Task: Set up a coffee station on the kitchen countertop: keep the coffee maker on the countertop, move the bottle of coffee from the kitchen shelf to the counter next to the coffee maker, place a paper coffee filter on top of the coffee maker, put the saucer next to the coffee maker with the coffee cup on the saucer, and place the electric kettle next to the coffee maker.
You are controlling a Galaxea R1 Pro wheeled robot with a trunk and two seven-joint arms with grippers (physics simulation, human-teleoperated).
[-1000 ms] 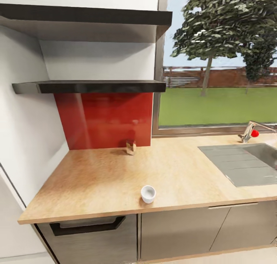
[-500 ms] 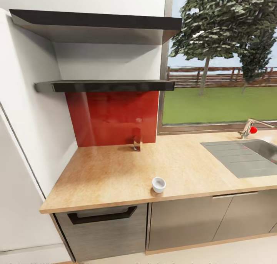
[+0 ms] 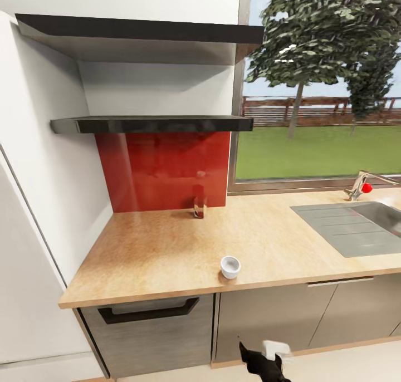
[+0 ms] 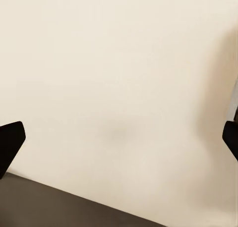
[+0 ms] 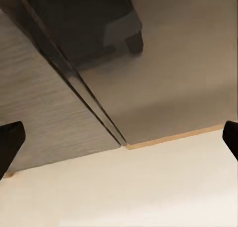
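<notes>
- White wall [image 3: 50, 165] at left & behind, w/ glossy red backsplash panel [image 3: 161, 170] below the lower of two dark slab shelves.
- Big window [image 3: 323, 87] at right: daylight, green lawn, large tree, brown fence beyond.
- Grey inset sink [image 3: 356, 226] w/ drainer at right; tap [image 3: 365, 184] w/ red knob behind it.
- Grey cabinet fronts [image 3: 273, 326] under the worktop; leftmost unit has a dark recessed handle [image 3: 147, 312].
- Thin wood-tone plinth strip along cabinet base; right wrist view shows it too [image 5: 173, 137].
- Floor [image 3: 345, 365] pale cream, plain; left wrist view shows same cream surface [image 4: 119, 78].
- Light even, soft, no hard shadows.
</notes>
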